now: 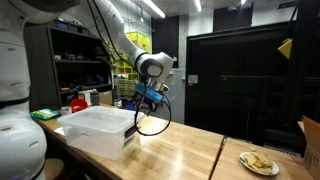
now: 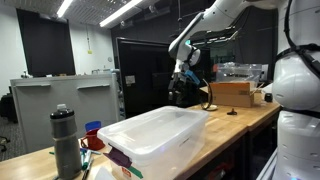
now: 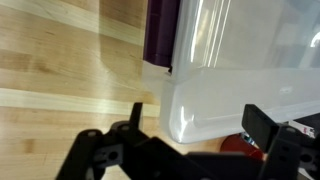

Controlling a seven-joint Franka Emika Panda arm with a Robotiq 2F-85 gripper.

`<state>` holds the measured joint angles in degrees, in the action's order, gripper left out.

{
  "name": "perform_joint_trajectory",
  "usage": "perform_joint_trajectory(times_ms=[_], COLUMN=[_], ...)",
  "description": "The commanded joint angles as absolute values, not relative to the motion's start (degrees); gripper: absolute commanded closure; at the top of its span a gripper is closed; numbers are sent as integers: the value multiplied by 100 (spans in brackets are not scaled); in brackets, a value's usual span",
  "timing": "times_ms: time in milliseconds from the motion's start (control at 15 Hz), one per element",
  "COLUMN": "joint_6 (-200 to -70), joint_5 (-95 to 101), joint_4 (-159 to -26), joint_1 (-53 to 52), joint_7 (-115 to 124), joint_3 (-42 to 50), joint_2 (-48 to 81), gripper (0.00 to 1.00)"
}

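My gripper (image 1: 148, 100) hangs over the far end of a clear plastic storage bin (image 1: 98, 128) on a wooden table (image 1: 190, 150); both also show in an exterior view, the gripper (image 2: 183, 92) beyond the bin (image 2: 155, 135). In the wrist view the gripper (image 3: 200, 125) is open and empty. Its two black fingers straddle the bin's rounded corner (image 3: 230, 60) from above. A purple latch (image 3: 160, 35) sits on the bin's end. A red object (image 3: 240, 146) shows just past the bin's edge, partly hidden by the fingers.
A black cable (image 1: 152, 122) loops down from the wrist beside the bin. A plate with food (image 1: 258, 162) and a cardboard box (image 1: 311, 140) stand further along the table. A grey bottle (image 2: 66, 140) and a cardboard box (image 2: 235, 93) also stand on the table.
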<state>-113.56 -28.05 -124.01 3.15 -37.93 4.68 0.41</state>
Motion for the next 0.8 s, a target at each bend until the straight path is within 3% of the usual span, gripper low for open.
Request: perform_joint_trajectory(times_ms=[0, 267, 333, 467, 733], joint_6=[-11187, -11177, -11175, -11171, -11204], joint_5=[-2636, -2592, -2585, -2558, -2437], joint_4=[-12072, -11950, -11926, -11892, -11878], joint_1=[301, 329, 340, 356, 361], joint_7=[-3636, -3612, -3615, -3611, -3578], joint_3=[360, 272, 260, 243, 231], joint_2=[354, 589, 632, 684, 710], gripper=[0, 0, 25, 32, 64])
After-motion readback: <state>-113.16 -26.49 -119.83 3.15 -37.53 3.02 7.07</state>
